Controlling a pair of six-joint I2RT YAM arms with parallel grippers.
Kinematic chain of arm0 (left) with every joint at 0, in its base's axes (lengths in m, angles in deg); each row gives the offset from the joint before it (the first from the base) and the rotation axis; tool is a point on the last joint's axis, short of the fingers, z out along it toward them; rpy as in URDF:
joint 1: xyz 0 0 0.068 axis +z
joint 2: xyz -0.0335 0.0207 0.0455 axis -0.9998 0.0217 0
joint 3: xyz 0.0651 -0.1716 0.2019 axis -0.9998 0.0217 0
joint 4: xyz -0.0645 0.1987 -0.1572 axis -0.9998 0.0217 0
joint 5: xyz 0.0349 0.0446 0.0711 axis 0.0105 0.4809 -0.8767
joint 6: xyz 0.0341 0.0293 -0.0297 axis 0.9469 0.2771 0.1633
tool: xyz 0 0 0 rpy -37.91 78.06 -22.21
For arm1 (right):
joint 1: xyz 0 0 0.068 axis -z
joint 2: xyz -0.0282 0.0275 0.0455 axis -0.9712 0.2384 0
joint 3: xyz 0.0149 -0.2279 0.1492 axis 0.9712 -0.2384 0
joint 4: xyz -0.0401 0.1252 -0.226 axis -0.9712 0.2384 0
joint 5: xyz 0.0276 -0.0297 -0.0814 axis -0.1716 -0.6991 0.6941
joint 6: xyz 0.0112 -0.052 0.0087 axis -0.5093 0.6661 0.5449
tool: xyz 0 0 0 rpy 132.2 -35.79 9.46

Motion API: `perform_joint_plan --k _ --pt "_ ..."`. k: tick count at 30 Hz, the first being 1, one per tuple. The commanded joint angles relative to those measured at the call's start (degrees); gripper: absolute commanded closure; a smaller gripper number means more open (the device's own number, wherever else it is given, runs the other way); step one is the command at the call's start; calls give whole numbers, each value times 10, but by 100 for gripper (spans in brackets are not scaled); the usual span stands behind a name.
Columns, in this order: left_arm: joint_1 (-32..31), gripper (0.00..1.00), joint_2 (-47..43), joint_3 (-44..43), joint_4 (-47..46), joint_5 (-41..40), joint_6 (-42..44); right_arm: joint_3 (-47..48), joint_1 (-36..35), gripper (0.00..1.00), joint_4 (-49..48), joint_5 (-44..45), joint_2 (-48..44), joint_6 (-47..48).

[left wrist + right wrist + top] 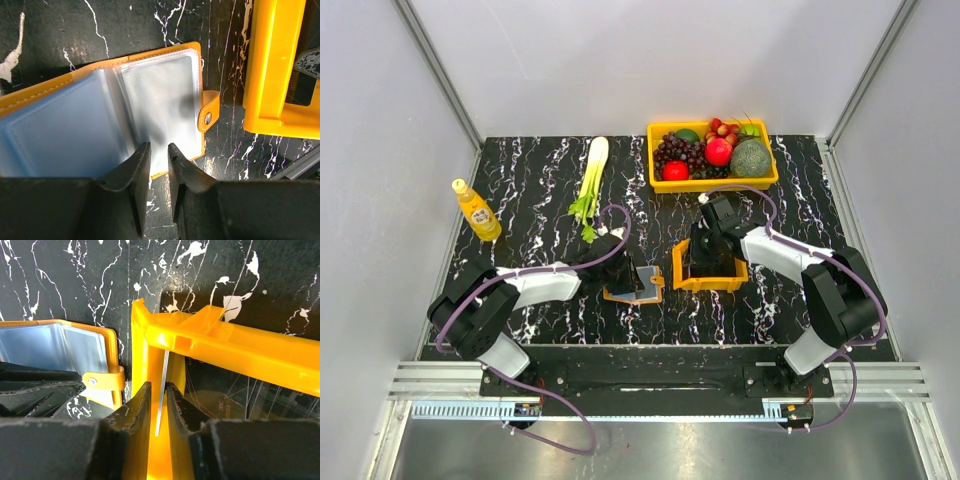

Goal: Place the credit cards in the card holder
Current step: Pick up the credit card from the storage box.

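The orange card holder [648, 294] lies open on the table, its clear sleeves up [165, 90]; a pale blue card [55, 140] sits in its left sleeve. My left gripper [636, 272] hovers at the holder's near edge [159, 145], jaws a narrow gap apart and empty. My right gripper [700, 262] reaches into the small orange tray [722, 284]. A thin credit card [162, 390] stands on edge between its jaws [158, 385], touching the right finger, with a slim gap to the left one. The holder also shows in the right wrist view [55, 345].
The tray's walls [225, 345] stand right beside the holder's snap tab [102, 381]. A dark flat card-like sheet [225, 407] lies on the tray floor. A yellow fruit basket [712, 183], a celery stalk [592, 180] and a yellow bottle [477, 210] stand farther back.
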Motion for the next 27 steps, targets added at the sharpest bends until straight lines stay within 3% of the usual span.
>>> perform_joint_plan --k 1,7,14,22,23,25,27 --pt "-1 75 17 -6 20 9 11 15 -5 73 -24 -18 -11 -9" --pt "-2 76 22 -9 18 11 13 15 -5 70 -33 -33 -10 -12" --pt "-2 76 25 -9 19 12 13 7 -5 80 -51 -49 -7 -22" --pt "-2 76 25 -9 19 15 13 12 -5 84 -39 -32 6 -24" --pt "-2 76 26 -8 20 15 13 12 -5 85 -40 -29 6 -25" --pt "-1 76 26 -8 19 14 13 11 -5 98 -37 -28 1 -25" --pt "-1 76 25 -7 19 14 13 12 -5 100 -39 -33 -8 -22"
